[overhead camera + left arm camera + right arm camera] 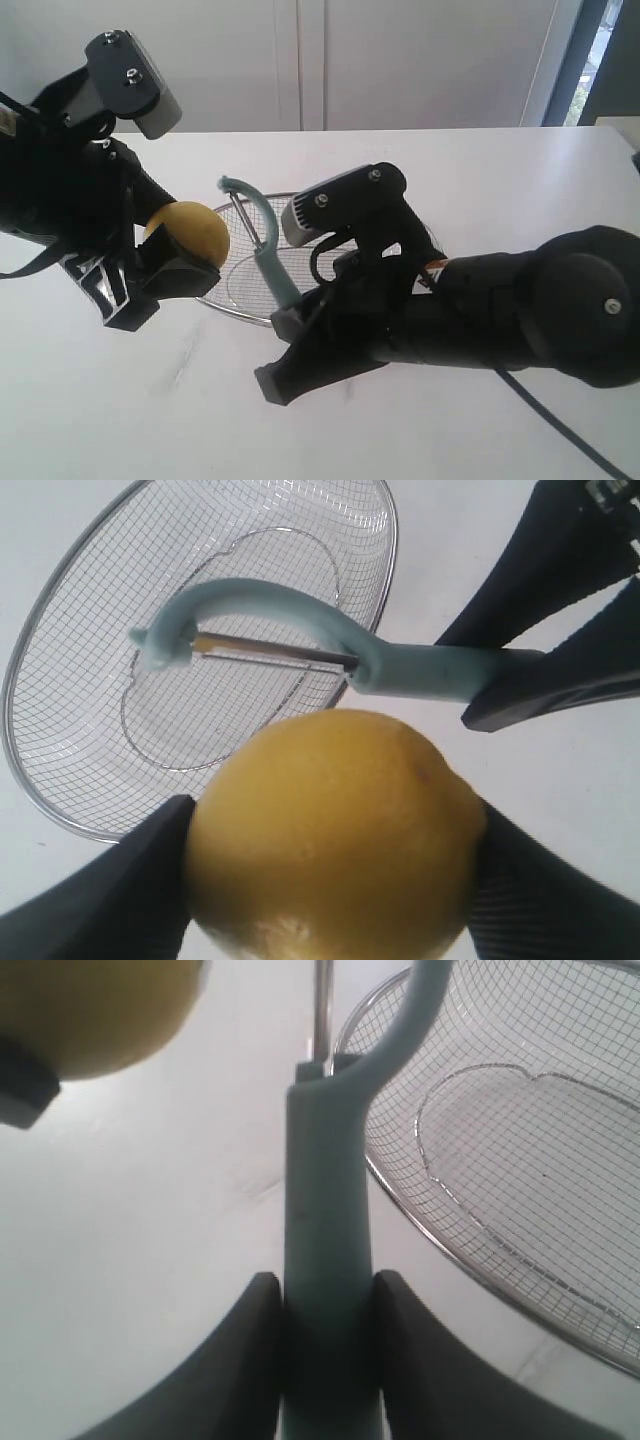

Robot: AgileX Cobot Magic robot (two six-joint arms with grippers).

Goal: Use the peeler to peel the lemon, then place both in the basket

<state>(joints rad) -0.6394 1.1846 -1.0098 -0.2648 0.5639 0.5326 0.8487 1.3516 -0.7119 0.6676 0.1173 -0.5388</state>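
The left hand (180, 250) is pinching the lemon (190, 232) from two sides, one finger on each side of its fat middle, up off the white surface (150, 420). I think the lemon is firm and a bit heavy for its size. It is round and smooth, so it could spin or slip when pushed, and a squeeze on the widest part looks like the best hold. Just past this hand's fingertips is the peeler (430, 670). Its metal blade is very near the lemon but does not seem to touch it. The right hand (325, 1300) is pressed onto the pale green handle, far from the sharp end, which looks like the safe place to hold. The peeler looks light, thin and stiff. The wire basket (280, 520) sits on the surface under the peeler's head, beyond the right hand's fingertips.
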